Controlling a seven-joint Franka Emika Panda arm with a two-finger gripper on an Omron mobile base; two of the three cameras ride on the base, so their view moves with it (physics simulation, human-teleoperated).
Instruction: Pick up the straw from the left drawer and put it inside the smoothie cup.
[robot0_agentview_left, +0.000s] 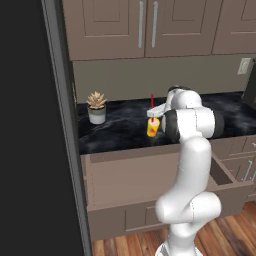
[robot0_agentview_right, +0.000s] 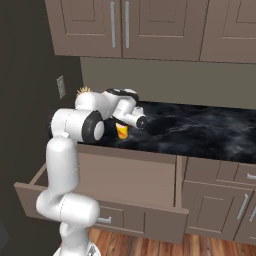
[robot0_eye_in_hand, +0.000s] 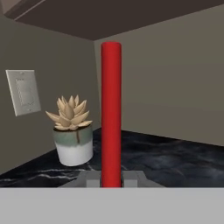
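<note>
The red straw (robot0_agentview_left: 152, 101) stands upright in my gripper (robot0_agentview_left: 156, 112), which is shut on it. Directly below sits the small yellow smoothie cup (robot0_agentview_left: 153, 127) on the black marble counter (robot0_agentview_left: 120, 132). The hand hides the straw's lower end, so I cannot tell whether it is inside the cup. In the hand view the straw (robot0_eye_in_hand: 111, 113) rises from between my fingertips at the gripper (robot0_eye_in_hand: 111, 180). From the right base view the cup (robot0_agentview_right: 122, 130) peeks out under the hand. The left drawer (robot0_agentview_left: 130, 175) stands pulled out below the counter, its flat inside bare.
A grey pot with a succulent (robot0_agentview_left: 96, 107) stands on the counter left of the cup, also seen in the hand view as the pot (robot0_eye_in_hand: 73, 135). A wall outlet (robot0_eye_in_hand: 24, 92) is beside it. Upper cabinets (robot0_agentview_left: 145, 25) hang overhead. A tall dark panel (robot0_agentview_left: 30, 125) closes off the left.
</note>
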